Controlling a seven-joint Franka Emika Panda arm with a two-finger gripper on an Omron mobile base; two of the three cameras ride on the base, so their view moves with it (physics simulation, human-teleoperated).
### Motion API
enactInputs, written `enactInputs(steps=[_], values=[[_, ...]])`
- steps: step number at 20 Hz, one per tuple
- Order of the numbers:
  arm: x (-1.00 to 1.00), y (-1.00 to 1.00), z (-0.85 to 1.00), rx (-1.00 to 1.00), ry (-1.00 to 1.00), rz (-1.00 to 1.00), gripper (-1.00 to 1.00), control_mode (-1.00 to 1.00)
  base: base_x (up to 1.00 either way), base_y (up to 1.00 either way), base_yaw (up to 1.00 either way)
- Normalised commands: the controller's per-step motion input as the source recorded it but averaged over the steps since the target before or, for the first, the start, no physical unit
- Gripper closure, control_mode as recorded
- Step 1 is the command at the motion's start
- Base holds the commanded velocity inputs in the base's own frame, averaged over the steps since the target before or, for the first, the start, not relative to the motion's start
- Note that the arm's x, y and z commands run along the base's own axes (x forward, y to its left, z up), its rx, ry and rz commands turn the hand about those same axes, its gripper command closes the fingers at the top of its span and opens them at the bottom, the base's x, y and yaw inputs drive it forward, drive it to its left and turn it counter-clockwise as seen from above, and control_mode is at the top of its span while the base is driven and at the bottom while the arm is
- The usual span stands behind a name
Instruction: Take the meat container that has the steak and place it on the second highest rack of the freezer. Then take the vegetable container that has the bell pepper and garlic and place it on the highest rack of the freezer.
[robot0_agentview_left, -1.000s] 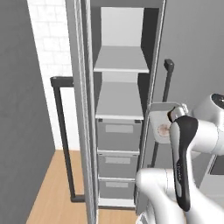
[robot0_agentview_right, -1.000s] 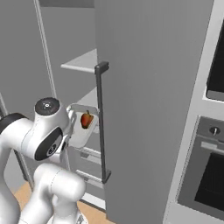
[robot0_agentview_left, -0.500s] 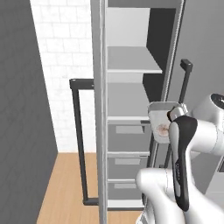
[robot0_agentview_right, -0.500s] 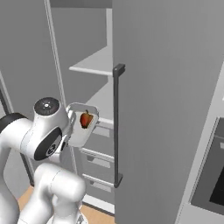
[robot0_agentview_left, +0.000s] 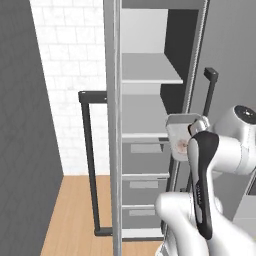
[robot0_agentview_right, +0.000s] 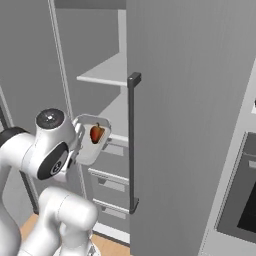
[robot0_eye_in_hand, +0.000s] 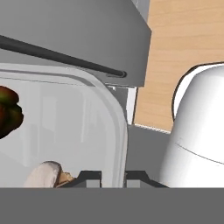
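Observation:
My gripper (robot0_eye_in_hand: 113, 178) is shut on the rim of the clear vegetable container (robot0_eye_in_hand: 117, 127). The reddish bell pepper (robot0_eye_in_hand: 8, 112) and the pale garlic (robot0_eye_in_hand: 43, 174) lie inside it. I hold the container (robot0_agentview_right: 91, 142) tilted at chest height in front of the open freezer (robot0_agentview_left: 150, 100), with the bell pepper (robot0_agentview_right: 96, 133) showing through it. From the left the container (robot0_agentview_left: 181, 136) hangs just right of the lower white shelf (robot0_agentview_left: 142, 122). The highest rack (robot0_agentview_left: 150, 70) sits above it, bare where it shows. The meat container with the steak is out of view.
The freezer's left door (robot0_agentview_left: 113, 150) stands edge-on with its dark bar handle (robot0_agentview_left: 89, 165). The right door (robot0_agentview_right: 200, 125) with its handle (robot0_agentview_right: 132, 145) stands close beside the container. Grey drawers (robot0_agentview_left: 145, 186) lie below the shelves. A black-glass oven (robot0_agentview_right: 242, 200) is at the far right.
The whole picture has shifted, so the base has moved: the freezer shows larger and further right. The container stays in my shut gripper at the same place against the arm.

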Motion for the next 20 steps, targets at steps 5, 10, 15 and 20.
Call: enactInputs(steps=[5, 10, 15, 20], values=[[0.30, 0.08, 0.64, -0.01, -0.02, 0.02, 1.00, -1.00, 0.00, 0.00, 0.00], [0.52, 0.03, 0.80, 0.00, -0.01, 0.00, 1.00, -1.00, 0.00, 0.00, 0.00], [0.55, 0.00, 0.63, 0.00, -0.08, 0.00, 1.00, -1.00, 0.00, 0.00, 0.00], [0.67, 0.00, 0.22, 0.00, -0.03, 0.00, 1.00, -1.00, 0.00, 0.00, 0.00]])
